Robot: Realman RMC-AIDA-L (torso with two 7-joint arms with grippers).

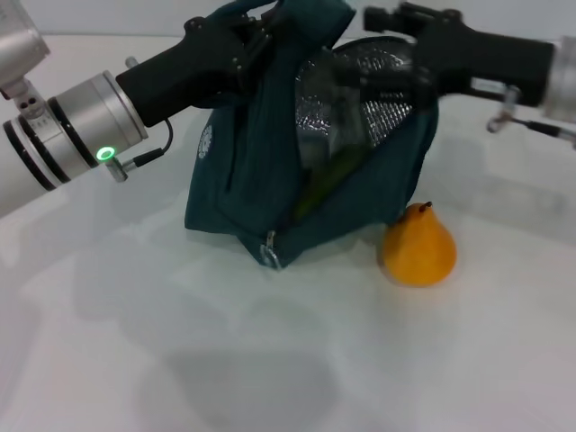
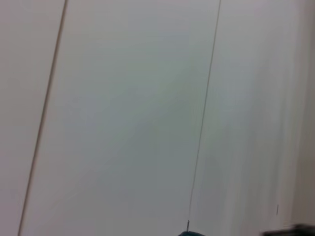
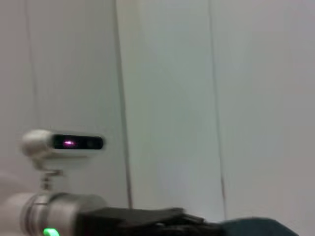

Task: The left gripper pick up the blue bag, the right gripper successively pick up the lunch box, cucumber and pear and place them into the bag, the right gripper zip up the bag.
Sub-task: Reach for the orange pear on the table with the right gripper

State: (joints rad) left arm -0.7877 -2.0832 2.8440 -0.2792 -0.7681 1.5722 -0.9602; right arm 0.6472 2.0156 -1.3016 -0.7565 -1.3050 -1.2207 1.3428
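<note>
Teal fabric bag (image 1: 243,171) stands on the white table (image 1: 270,360), held up at its top by the left gripper (image 1: 256,36), which is clamped on the handle area; arm reaches in from the left, green light lit. Bag mouth gapes open toward the right, silver lining (image 1: 315,108) showing. Cucumber (image 1: 328,180) lies inside, slanted, one end low near the front of the opening. Lunch box hard to make out; a pale translucent shape sits in the opening but cannot say for sure. Zipper pull (image 1: 270,252) hangs at the bag's lower front corner, zip undone

Right gripper (image 1: 382,27) hovers at the upper right rim of the bag mouth; cannot tell how its fingers stand. Pear (image 1: 418,247) sits on the table just beside the bag's right front corner, stem up

Left wrist view: mostly blank wall. Right wrist view: left arm's wrist camera (image 3: 64,143) and a sliver of bag
</note>
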